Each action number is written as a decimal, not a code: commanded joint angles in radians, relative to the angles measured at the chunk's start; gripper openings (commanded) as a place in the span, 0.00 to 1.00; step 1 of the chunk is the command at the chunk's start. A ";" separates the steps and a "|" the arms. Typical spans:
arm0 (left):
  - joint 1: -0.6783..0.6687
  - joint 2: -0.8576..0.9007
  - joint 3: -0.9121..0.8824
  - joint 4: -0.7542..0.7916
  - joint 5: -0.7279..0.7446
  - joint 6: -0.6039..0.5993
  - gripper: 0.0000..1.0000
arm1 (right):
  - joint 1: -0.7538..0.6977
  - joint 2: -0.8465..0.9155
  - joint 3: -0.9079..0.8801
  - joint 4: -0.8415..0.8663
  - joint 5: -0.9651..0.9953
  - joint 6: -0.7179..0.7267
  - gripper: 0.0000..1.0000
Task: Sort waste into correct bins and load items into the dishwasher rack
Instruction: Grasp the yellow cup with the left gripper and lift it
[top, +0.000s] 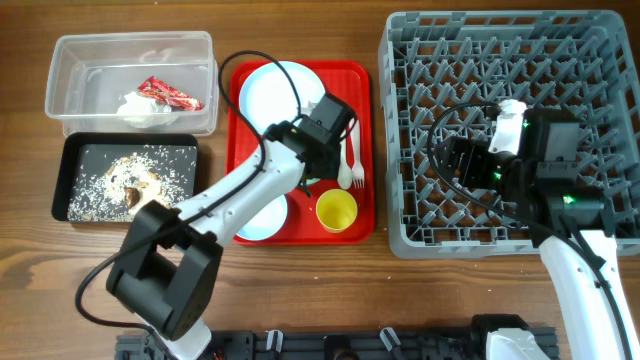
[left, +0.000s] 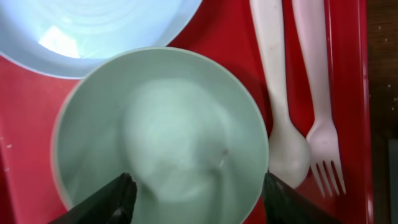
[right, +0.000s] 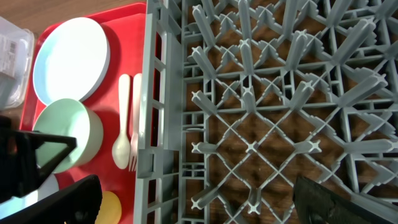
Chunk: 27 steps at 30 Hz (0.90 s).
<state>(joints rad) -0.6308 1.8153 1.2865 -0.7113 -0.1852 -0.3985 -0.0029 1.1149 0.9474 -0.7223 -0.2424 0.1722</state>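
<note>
I'm counting one dishwasher rack (top: 500, 18) and two bins: one clear tub (top: 60, 90), one black tray (top: 60, 185). I'm seeing one red serving tray (top: 365, 150), one light blue plate (top: 278, 90), two bowls: one light blue bowl (top: 262, 218), one pale green bowl (left: 161, 137). One yellow cup (top: 336, 210), one fork (left: 323, 124), one spoon (left: 280, 124). I'm logging one red wrapper (top: 170, 94), one white napkin (top: 145, 112); the rice crumbs (top: 100, 180) are proving too fine to count

The brown wooden counter (top: 300, 290) carries four things. At its far left sits a clear rectangular plastic tub (top: 130, 38), with a shallow black rectangular tray (top: 60, 180) just in front of it. A flat red serving tray (top: 365, 150) lies in the middle, and a large grey plastic lattice crate (top: 450, 80) stands just beside it on the right.
</note>
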 joint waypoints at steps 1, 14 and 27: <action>0.029 -0.106 0.093 -0.048 0.100 0.080 0.72 | -0.002 -0.008 0.021 0.000 0.009 0.010 1.00; 0.003 -0.077 0.017 -0.210 0.290 0.071 0.73 | -0.002 -0.008 0.021 -0.001 0.016 0.011 1.00; -0.038 -0.008 -0.026 -0.142 0.342 0.023 0.41 | -0.002 -0.008 0.021 -0.002 0.016 0.013 1.00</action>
<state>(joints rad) -0.6392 1.7878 1.2655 -0.8692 0.1299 -0.3466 -0.0029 1.1149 0.9474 -0.7223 -0.2420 0.1722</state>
